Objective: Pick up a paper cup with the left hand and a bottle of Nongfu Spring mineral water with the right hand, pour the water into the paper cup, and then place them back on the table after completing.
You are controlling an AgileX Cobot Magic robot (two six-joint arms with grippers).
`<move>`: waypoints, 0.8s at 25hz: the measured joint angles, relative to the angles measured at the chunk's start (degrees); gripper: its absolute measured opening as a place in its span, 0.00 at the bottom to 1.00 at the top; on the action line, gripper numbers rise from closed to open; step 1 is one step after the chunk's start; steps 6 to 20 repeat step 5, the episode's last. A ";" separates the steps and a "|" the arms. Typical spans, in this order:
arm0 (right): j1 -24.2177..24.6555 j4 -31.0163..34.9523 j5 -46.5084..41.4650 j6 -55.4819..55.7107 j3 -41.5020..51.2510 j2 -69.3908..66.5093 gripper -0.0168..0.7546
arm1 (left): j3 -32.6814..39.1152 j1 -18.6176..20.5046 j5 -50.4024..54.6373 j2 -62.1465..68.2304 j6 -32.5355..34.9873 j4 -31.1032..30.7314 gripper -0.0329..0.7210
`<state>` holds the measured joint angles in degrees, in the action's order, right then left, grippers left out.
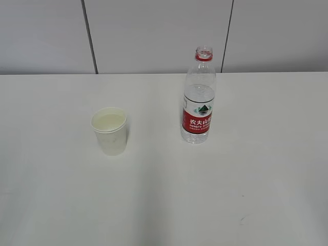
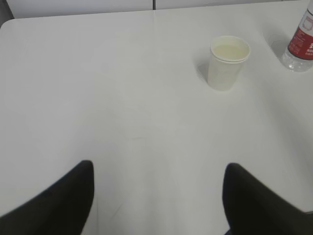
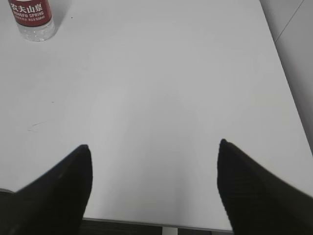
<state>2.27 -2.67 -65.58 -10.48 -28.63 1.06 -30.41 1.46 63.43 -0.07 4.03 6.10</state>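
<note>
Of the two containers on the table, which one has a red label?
The water bottle has it: clear plastic, uncapped, with a red label and a red neck ring. The paper cup to its left is plain white, without any label.

bottle point(image 1: 198, 100) red label point(image 3: 30, 11), "农夫山泉", "NONGFU SPRING"

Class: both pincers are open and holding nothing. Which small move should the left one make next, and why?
Probably forward and rightward toward the white paper cup. The left pincer is open, well short of it, and the cup stands upright and ungrasped on the white table, beside the uncapped clear plastic bottle.
</note>
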 joint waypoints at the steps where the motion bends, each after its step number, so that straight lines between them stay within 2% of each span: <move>1: 0.00 0.00 0.00 0.00 0.00 0.00 0.78 | 0.00 0.00 0.00 0.00 0.00 0.00 0.71; 20: 0.00 0.00 0.00 0.00 0.00 0.00 0.78 | 0.00 0.00 0.00 0.00 0.00 0.00 0.71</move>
